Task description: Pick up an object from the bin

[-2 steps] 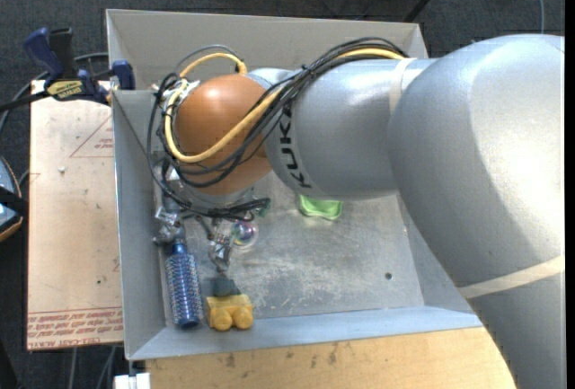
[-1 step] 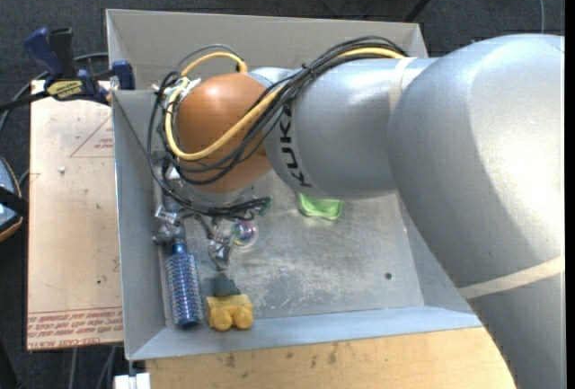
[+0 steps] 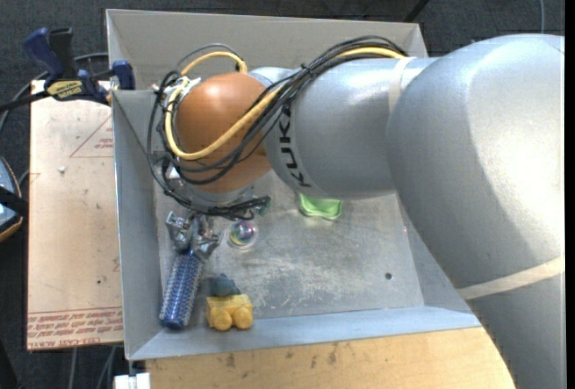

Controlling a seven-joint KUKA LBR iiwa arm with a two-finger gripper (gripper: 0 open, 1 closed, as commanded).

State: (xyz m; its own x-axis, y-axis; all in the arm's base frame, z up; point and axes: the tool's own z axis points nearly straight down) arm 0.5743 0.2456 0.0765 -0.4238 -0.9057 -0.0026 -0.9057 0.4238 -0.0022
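My gripper (image 3: 195, 240) hangs under the arm's orange cover at the bin's left side, open, with nothing between its fingers. Its tips are right at the upper end of a blue ribbed cylinder (image 3: 180, 290) that lies along the left wall, pointing toward the front corner. A small clear, shiny round thing (image 3: 243, 235) sits just right of the gripper. Beside the cylinder's lower end lies a yellow lumpy toy (image 3: 230, 313) with a grey-blue piece (image 3: 221, 287) on top of it.
A pale green translucent thing (image 3: 320, 207) lies mid-bin, partly hidden under the arm. The arm covers the bin's back and right side. Bare grey floor shows at the front right.
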